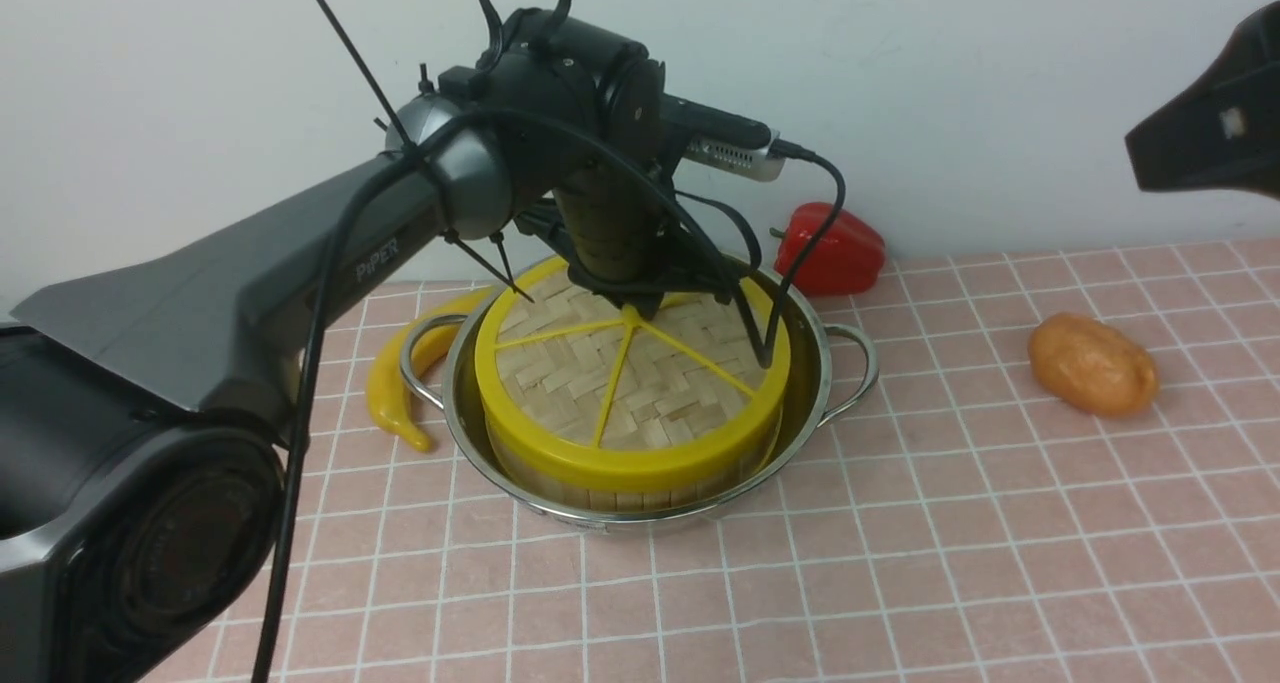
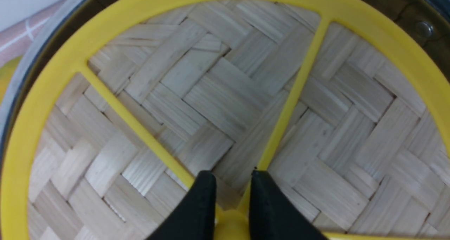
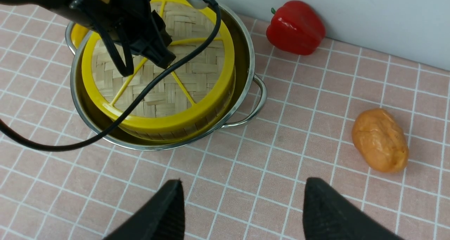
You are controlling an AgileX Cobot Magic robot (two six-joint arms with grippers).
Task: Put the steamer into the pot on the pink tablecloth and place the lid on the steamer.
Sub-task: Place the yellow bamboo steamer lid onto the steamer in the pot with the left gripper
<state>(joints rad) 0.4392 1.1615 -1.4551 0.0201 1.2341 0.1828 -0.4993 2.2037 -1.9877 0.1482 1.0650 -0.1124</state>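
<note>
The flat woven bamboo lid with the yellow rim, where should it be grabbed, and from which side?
Grip the yellow hub where its spokes meet, coming from straight above. The lid lies roughly level, its rim ringed closely by the shiny steel pot, so the edge offers little room. The left gripper is closed on that hub.

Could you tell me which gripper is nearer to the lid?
Left. The left gripper is on the lid, fingers around its hub; the right gripper hangs open, apart, over the pink tablecloth.

The lid (image 1: 620, 373) on steamer (image 1: 560, 488), steamer in pot (image 1: 815, 383), pot on tablecloth (image 1: 900, 563); banana (image 1: 395, 383) just left of pot, pepper (image 1: 830, 248) behind pot, potato (image 1: 1092, 363) well right of pot
</note>
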